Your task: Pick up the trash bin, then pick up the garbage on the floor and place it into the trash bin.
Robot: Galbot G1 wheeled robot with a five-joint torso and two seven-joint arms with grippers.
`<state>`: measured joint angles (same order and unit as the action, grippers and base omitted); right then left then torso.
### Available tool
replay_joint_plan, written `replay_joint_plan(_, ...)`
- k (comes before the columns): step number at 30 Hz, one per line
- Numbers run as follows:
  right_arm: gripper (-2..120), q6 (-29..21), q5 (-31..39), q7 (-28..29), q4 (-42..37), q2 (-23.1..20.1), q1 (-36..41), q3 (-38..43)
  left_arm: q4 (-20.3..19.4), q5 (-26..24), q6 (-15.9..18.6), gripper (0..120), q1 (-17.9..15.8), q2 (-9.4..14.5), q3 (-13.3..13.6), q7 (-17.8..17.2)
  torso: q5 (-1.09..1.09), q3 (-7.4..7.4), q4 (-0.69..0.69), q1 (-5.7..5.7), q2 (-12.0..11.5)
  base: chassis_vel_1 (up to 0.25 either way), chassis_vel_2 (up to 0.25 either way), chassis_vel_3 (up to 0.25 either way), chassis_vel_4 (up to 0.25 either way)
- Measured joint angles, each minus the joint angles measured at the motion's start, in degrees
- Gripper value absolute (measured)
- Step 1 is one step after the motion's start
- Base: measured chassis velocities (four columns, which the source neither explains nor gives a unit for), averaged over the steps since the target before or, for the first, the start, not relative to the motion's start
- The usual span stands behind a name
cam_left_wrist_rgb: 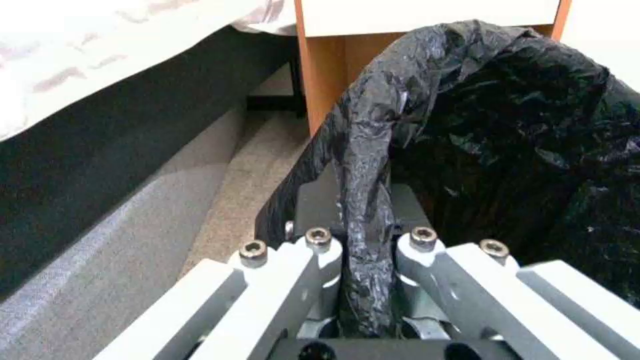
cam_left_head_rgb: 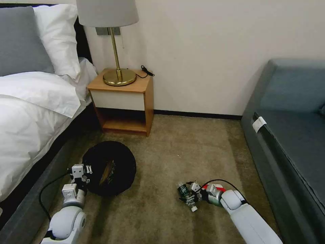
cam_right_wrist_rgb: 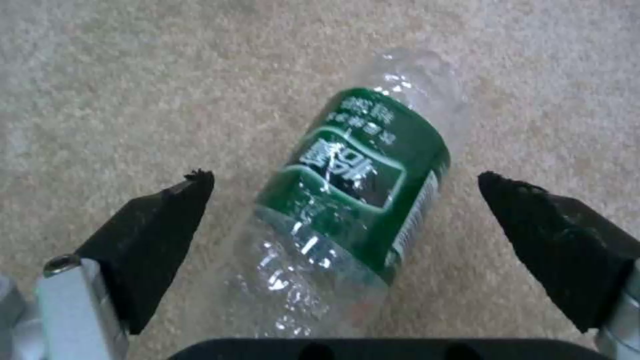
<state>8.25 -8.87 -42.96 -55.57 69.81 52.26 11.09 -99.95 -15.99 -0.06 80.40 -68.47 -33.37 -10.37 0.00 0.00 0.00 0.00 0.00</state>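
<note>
The small round trash bin (cam_left_head_rgb: pixel 110 173), lined with a crinkled black plastic bag, sits on the beige carpet (cam_left_head_rgb: pixel 176 152) at the near left, just in front of the wooden bedside table (cam_left_head_rgb: pixel 123 100) and beside the bed with white linen (cam_left_head_rgb: pixel 30 112). From the head view its mouth faces the camera, and a brownish crumpled item (cam_left_head_rgb: pixel 107 172) lies inside on the black liner. The left gripper (cam_left_head_rgb: pixel 85 172) is at the bin's left rim; in the left wrist view the left gripper's fingers (cam_left_wrist_rgb: pixel 320 260) are pressed together on a fold of the black bag (cam_left_wrist_rgb: pixel 363 220) where it drapes over the rim, so the rim is pinched between them.

At the near right, the small clear plastic bottle with a green label (cam_left_head_rgb: pixel 185 194) lies on its side on the carpet, well apart from the bin. The right gripper (cam_left_head_rgb: pixel 191 196) is low at the bottle. In the right wrist view the black padded fingertips (cam_right_wrist_rgb: pixel 167 225) are spread wide, one on either side of the bottle (cam_right_wrist_rgb: pixel 347 200), with carpet visible between each pad and the bottle, so they are not touching it. Just behind the right wrist, a red part of the robot's own arm peeks out. A grey-blue sofa (cam_left_head_rgb: pixel 291 135) stands along the right side, and a brass-based table lamp (cam_left_head_rgb: pixel 116 61) stands on the bedside table.
</note>
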Motion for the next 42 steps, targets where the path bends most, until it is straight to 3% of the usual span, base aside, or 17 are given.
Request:
replay_joint_plan(12, 100, 0.47, -1.86, -0.08, 1.18, 0.51, -0.01, 0.82, 0.31, -0.25, -0.22, 4, 0.05, 0.07, -0.12, -0.20, 0.00, 0.00, 0.00, 0.00, 0.00, 0.000, 0.000, 0.000, 0.000)
replay_joint_plan(15, 94, 0.54, -2.33, -0.25, 1.32, 0.75, 0.02, 1.00, 0.31, -0.28, -0.27, 4, 0.10, 0.09, -0.13, -0.21, 0.00, 0.00, 0.00, 0.00, 0.00, 0.000, 0.000, 0.000, 0.000)
replay_joint_plan(17, 82, 0.65, -2.65, -0.62, 1.63, 1.21, 0.04, 1.21, 0.31, -0.33, -0.42, 4, 0.15, 0.09, -0.14, -0.22, 0.00, 0.00, 0.00, 0.00, 0.00, 0.000, 0.000, 0.000, 0.000)
replay_joint_plan(23, 65, 0.83, -3.15, -1.07, 2.13, 1.48, -0.03, 1.39, 0.39, -0.47, -0.66, 4, 0.19, 0.17, -0.15, -0.20, 0.00, 0.00, 0.00, 0.00, 0.00, 0.000, 0.000, 0.000, 0.000)
replay_joint_plan(30, 36, 1.08, -3.25, -1.56, 2.04, 1.32, -0.13, 1.86, 0.37, -0.51, -0.77, 4, 0.25, 0.16, -0.14, -0.14, 0.00, 0.00, 0.00, 0.00, 0.00, 0.000, 0.000, 0.000, 0.000)
replay_joint_plan(38, 21, 1.42, -3.23, -1.87, 1.76, 1.43, -0.14, 2.52, 0.16, -0.50, -0.80, 4, 0.26, 0.17, -0.08, -0.08, 0.00, 0.00, 0.00, 0.00, 0.00, 0.000, 0.000, 0.000, 0.000)
replay_joint_plan(42, 21, 1.41, -3.41, -1.88, 0.85, 1.65, -0.13, 3.18, 0.49, -1.01, -1.10, 4, 0.25, 0.46, 0.08, -0.02, 0.00, 0.00, 0.00, 0.00, 0.00, 0.000, 0.000, 0.000, 0.000)
